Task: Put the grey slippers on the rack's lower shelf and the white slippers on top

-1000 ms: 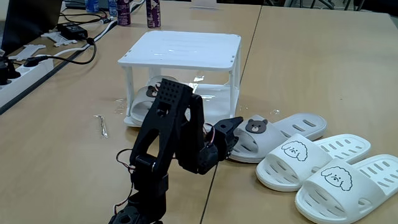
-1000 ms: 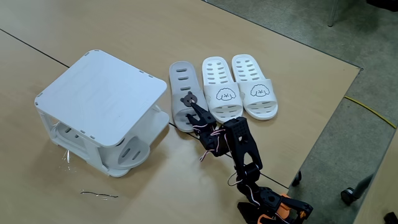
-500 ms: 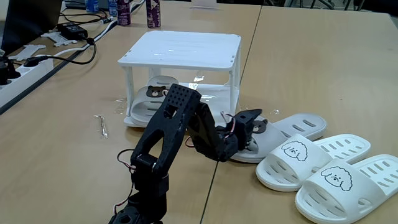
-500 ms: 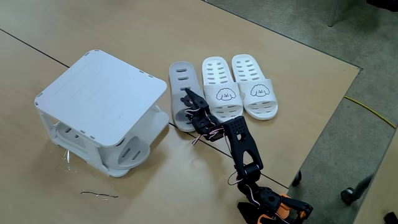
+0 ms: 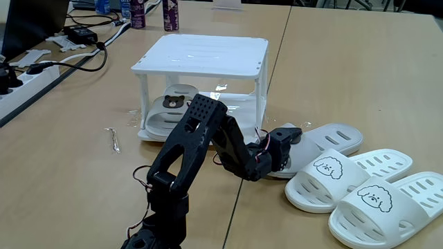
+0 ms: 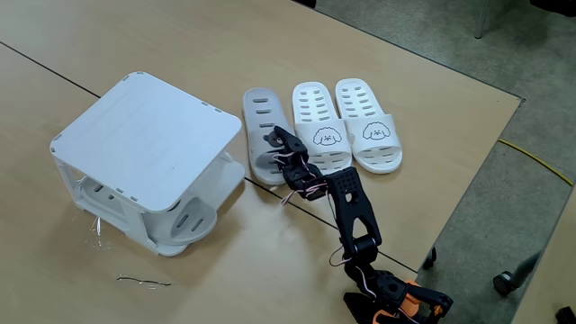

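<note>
- End effector down at the strap of the loose grey slipper, right on the bear badge. Looks in contact with the strap; whether spread, pressed together or pinching it: cannot tell, fingers too dark and small in both fixed views.
- That slipper flat on the worktop, not lifted; just beside the rack's near corner post, touching or almost touching the nearer white slipper.
- Other grey slipper already on the lower shelf, bear badge visible under the solid top, toward the left in the lower-angle fixed view. Room beside it on the shelf, judging by the bare glossy tray.
- Rack top bare, nothing placed there yet.
- Second white slipper side by side with the first, both flat on the worktop, untouched, puppy faces up.
- Progress estimate: one of four placed. Current step likely the grasp of grey number two.
- Left: lift and slide it onto the lower shelf next to its mate, then both white ones onto the top.
- Unrelated: bent wire on the worktop left of the rack, cables and power strip far left; clear of the work path.
</note>
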`<state>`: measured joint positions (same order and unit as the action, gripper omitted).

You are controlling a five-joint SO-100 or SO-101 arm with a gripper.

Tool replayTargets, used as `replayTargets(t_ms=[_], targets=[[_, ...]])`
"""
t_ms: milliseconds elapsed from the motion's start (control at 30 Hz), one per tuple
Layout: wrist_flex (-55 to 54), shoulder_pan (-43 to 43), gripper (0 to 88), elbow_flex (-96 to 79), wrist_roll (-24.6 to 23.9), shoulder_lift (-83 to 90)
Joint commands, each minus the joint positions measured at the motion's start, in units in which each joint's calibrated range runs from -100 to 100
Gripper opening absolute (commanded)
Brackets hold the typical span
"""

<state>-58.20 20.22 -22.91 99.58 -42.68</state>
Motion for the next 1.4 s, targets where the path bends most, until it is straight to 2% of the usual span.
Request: replayTargets(t_ms=[0, 133, 433, 700, 933, 1167, 1367], targets=[[7.81, 1.16, 0.7, -0.23, 0.42, 19.92], [11.00, 1.90, 0.7, -7.99, 0.42, 32.46], [10.92, 1.90, 0.7, -48.31, 0.42, 66.87], [10.74, 1.40, 0.7, -73.48, 0.42, 88.33], [10.92, -1.47, 0.7, -76.19, 0.42, 91.02], [11.35, -14.14, 0.7, -76.19, 0.42, 91.10], [20.15, -11.75, 0.7, -76.19, 0.42, 91.10]])
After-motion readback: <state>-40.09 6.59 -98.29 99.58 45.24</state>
